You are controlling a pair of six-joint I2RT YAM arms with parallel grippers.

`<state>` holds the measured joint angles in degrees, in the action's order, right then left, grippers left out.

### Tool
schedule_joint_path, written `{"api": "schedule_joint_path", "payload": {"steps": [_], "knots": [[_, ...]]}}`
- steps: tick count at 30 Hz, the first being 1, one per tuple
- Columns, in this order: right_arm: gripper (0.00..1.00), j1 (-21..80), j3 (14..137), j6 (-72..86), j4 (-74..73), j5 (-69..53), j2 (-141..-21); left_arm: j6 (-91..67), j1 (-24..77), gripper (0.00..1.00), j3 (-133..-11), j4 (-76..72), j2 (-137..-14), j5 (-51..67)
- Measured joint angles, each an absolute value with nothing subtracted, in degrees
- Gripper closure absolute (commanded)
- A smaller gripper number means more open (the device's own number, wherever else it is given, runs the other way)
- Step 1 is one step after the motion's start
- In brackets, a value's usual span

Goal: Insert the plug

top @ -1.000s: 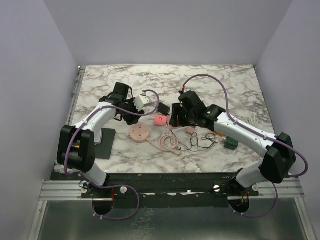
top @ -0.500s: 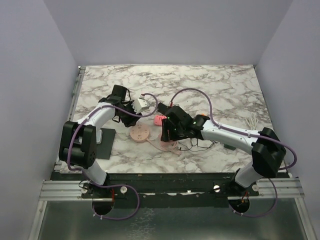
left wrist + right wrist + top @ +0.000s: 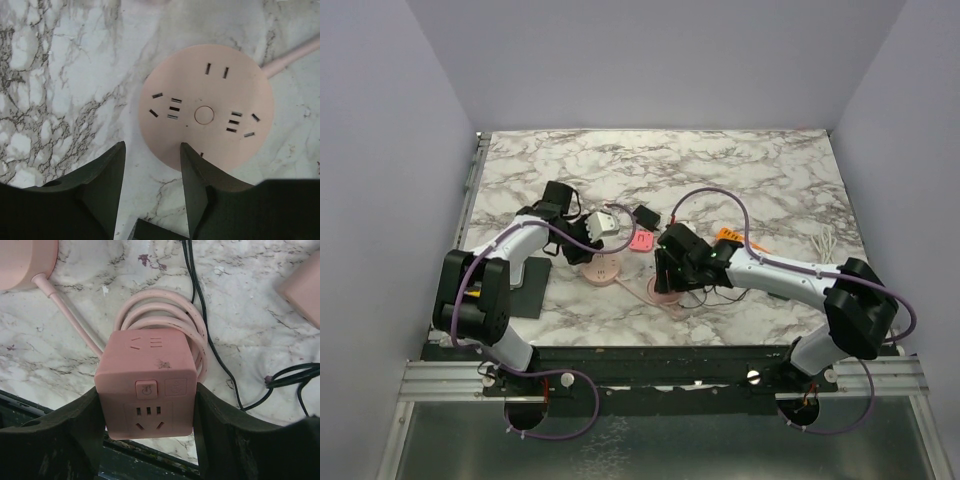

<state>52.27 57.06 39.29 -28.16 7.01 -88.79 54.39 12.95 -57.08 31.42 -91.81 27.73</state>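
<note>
A pink socket cube point(image 3: 146, 390) with a power button and outlet slots sits between the fingers of my right gripper point(image 3: 148, 405), whose jaws press on both of its sides. No plug prongs show; the cube's underside is hidden. Under the cube lies a coiled pink cable point(image 3: 165, 315), which runs to a round pink socket disc point(image 3: 206, 112). My left gripper point(image 3: 151, 147) hovers open over the marble at the disc's far left edge, and its right finger overlaps the rim. In the top view the right gripper point(image 3: 668, 282) is just right of the disc point(image 3: 603, 268).
A small pink block point(image 3: 640, 241) and a black part point(image 3: 645, 216) lie behind the disc. Thin black wires point(image 3: 210, 340) trail right of the coil. A white cord point(image 3: 825, 240) lies at the far right. The table's near edge point(image 3: 150, 460) is a little nearer to me than the cube.
My right arm has moved toward the near edge, ending over the coiled cable. The left gripper has moved nearer, down to the round disc.
</note>
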Motion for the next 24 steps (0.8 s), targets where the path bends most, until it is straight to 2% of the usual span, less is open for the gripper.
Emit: {"api": "schedule_joint_path", "payload": {"steps": [10, 20, 22, 24], "knots": [[0.99, 49.7, 56.4, 34.9, -33.6, 10.0, -84.9, 56.9, 17.5, 0.51, -52.5, 34.7, -87.5, 31.1], [0.99, 49.4, 59.3, 26.8, -38.2, 9.8, -84.7, 51.9, 20.8, 0.52, -50.0, 37.7, -83.3, 33.8], [0.99, 49.4, 61.5, 25.6, -39.6, 9.8, -84.6, 49.9, 21.1, 0.49, -50.0, 37.9, -82.1, 34.8], [0.99, 49.4, 63.8, 24.8, -40.4, 9.7, -84.2, 47.6, 21.1, 0.40, -50.2, 38.2, -81.4, 35.6]]}}
